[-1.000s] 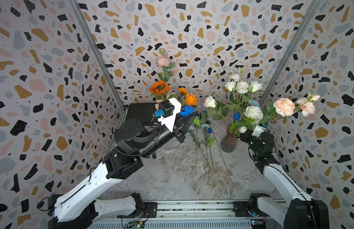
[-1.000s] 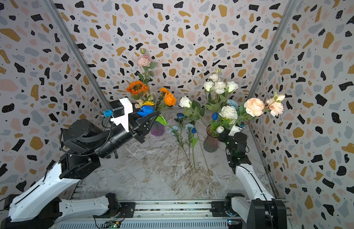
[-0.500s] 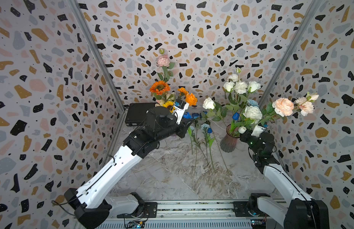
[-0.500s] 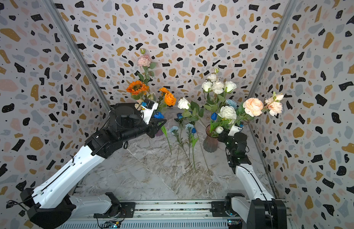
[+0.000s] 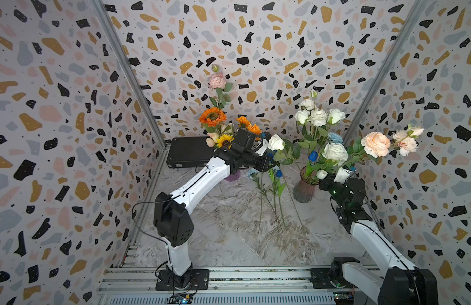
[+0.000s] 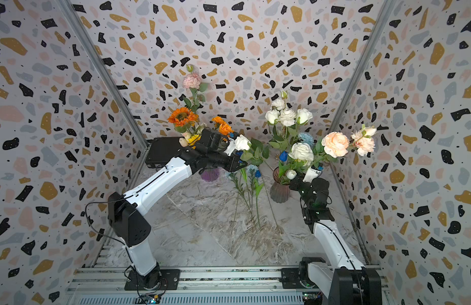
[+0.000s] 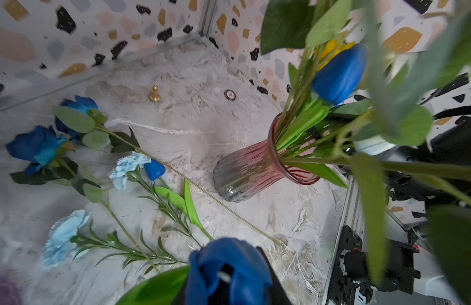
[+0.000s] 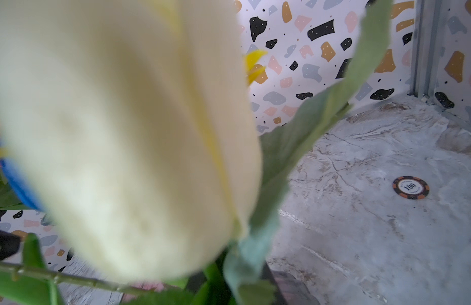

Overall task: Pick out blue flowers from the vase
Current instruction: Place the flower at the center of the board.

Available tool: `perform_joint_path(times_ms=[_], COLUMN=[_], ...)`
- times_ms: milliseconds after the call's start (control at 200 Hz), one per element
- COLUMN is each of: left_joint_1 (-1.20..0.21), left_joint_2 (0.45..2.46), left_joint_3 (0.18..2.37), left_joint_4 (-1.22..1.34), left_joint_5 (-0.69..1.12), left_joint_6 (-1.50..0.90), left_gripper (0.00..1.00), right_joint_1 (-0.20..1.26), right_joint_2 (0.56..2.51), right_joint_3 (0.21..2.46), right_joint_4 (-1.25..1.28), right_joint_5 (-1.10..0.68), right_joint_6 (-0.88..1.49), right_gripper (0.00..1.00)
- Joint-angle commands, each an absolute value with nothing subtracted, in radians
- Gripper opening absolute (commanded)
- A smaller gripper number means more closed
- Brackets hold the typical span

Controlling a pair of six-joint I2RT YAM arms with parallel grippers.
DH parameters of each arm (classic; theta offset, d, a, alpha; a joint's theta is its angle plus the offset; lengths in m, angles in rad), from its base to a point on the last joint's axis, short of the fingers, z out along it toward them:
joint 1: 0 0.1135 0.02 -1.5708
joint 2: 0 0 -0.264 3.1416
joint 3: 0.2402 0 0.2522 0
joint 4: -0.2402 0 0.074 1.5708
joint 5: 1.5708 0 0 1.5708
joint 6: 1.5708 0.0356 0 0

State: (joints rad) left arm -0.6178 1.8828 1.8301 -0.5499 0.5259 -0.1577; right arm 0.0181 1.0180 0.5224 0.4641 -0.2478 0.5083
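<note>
- The left gripper point(image 5: 268, 164) is clamped on a blue tulip point(image 7: 245, 266), above the marble worktop point(image 5: 229, 232) near its rear edge, between the purple vase point(image 5: 232, 175) and the ribbed pink-grey vase point(image 5: 304, 190).
- Five blue flowers point(image 7: 128, 166) are laid on the worktop below it.
- A blue tulip bud point(image 5: 312, 155) and a pale blue carnation point(image 5: 334, 137) are noted in the ribbed pink-grey vase.
- The right gripper point(image 5: 325, 182) is at that vase's rim, masked by a white rosebud point(image 8: 123, 132); its opening cannot be told.
</note>
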Motion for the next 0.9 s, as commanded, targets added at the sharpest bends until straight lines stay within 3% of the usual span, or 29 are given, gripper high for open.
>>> perform_joint_path(times_ms=[0, 431, 696, 896], left_joint_1=[-0.605, -0.576, -0.555, -0.555], left_joint_2=[1.963, 2.288, 2.365, 2.361], left_joint_3=[1.914, 2.260, 2.254, 2.171], left_joint_4=[-0.582, -0.759, -0.757, -0.680], left_joint_5=[0.575, 0.517, 0.480, 0.497], left_joint_6=[-0.158, -0.112, -0.078, -0.092], left_gripper=[0.28, 0.30, 0.33, 0.37], right_joint_1=[0.027, 0.028, 0.027, 0.027], right_joint_2=[1.009, 0.993, 0.977, 0.957], right_joint_3=[0.492, 0.477, 0.482, 0.496], right_joint_4=[0.392, 0.409, 0.414, 0.384], right_joint_5=[-0.270, -0.268, -0.284, -0.260], right_joint_6=[0.489, 0.492, 0.489, 0.471], right_gripper=[0.22, 0.24, 0.52, 0.55])
